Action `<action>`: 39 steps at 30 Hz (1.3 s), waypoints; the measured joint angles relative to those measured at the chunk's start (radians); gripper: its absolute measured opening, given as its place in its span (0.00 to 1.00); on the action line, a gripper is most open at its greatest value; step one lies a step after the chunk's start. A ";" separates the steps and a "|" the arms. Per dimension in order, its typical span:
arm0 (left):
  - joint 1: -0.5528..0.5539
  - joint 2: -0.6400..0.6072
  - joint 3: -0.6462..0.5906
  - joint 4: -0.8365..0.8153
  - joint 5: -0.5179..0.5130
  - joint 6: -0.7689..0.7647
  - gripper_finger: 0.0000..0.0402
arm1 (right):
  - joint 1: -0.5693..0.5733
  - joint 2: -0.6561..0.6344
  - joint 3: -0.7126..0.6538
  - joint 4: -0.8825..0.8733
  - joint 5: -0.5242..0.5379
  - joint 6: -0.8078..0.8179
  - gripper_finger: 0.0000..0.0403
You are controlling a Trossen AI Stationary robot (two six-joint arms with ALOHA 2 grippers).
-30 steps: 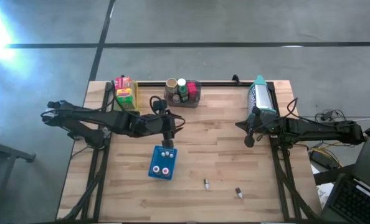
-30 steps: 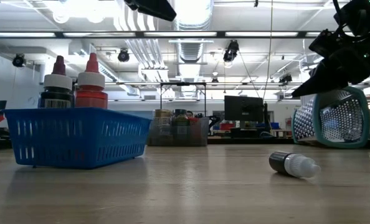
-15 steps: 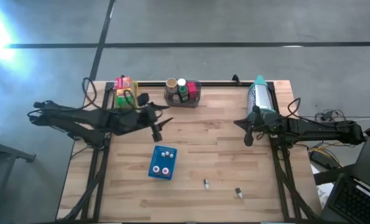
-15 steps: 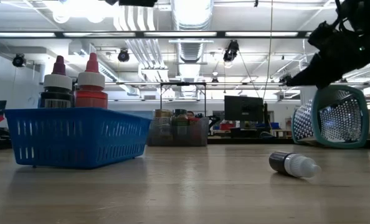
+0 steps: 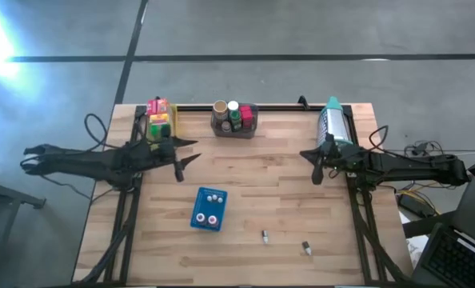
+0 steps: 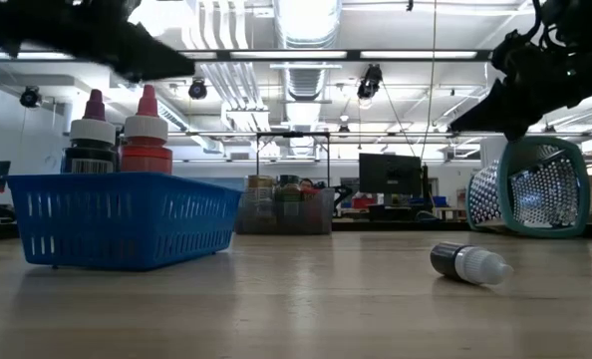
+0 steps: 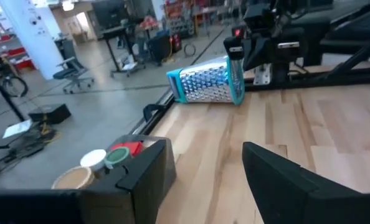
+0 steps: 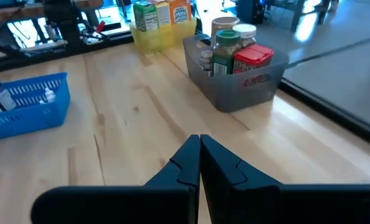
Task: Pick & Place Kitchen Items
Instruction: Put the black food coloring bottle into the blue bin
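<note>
Two small bottles (image 5: 212,210) with a dark red and a red cap stand upright in the blue basket (image 6: 127,221) in the middle of the table. Two more tiny bottles lie on their sides on the wood, one (image 5: 264,236) and another (image 5: 307,249), the latter also showing in the low view (image 6: 470,262). My left gripper (image 5: 185,164) is open and holds nothing, up left of the basket, pointing level (image 7: 203,180). My right gripper (image 5: 317,170) hangs shut above the table's right part, its fingers closed together (image 8: 199,148) with nothing between them.
A grey bin (image 5: 235,120) of jars and cans and a yellow bin (image 5: 161,122) of small boxes stand at the far edge. A metal box grater with teal trim lies on its side at the far right. Bare wood lies between the basket and the right gripper.
My left gripper has drawn back from over the blue basket toward the table's left edge and come lower, its fingers as far apart as before. The bottles in the basket have stayed put. My right gripper has tipped up slightly where it is.
</note>
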 joint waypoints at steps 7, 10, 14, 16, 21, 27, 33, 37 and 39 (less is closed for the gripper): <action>0.025 -0.147 -0.209 0.108 0.036 -0.012 0.54 | 0.000 0.032 -0.002 0.003 -0.001 0.086 0.02; 0.025 -0.186 -0.262 0.119 0.031 -0.019 0.54 | 0.000 0.053 -0.002 0.002 0.005 0.084 0.02; 0.025 -0.222 -0.308 0.122 0.001 -0.021 0.54 | 0.000 0.083 -0.002 0.003 0.025 0.082 0.02; 0.025 -0.233 -0.324 0.122 -0.002 -0.020 0.54 | 0.000 0.095 -0.002 0.005 0.025 0.079 0.02; 0.025 -0.240 -0.352 0.124 -0.002 0.010 0.54 | 0.000 0.126 -0.002 0.005 0.025 0.077 0.02; 0.025 -0.240 -0.362 0.121 -0.002 0.012 0.54 | 0.000 0.157 -0.002 0.007 0.025 0.077 0.02; 0.025 -0.240 -0.362 0.121 -0.002 0.012 0.54 | -0.001 0.176 0.002 0.067 0.028 0.113 0.02; 0.025 -0.240 -0.362 0.117 -0.002 0.012 0.54 | 0.001 0.204 0.083 -0.013 0.028 0.162 0.02; 0.025 -0.240 -0.362 0.114 -0.001 0.012 0.54 | 0.002 0.241 0.146 -0.078 0.035 0.164 0.03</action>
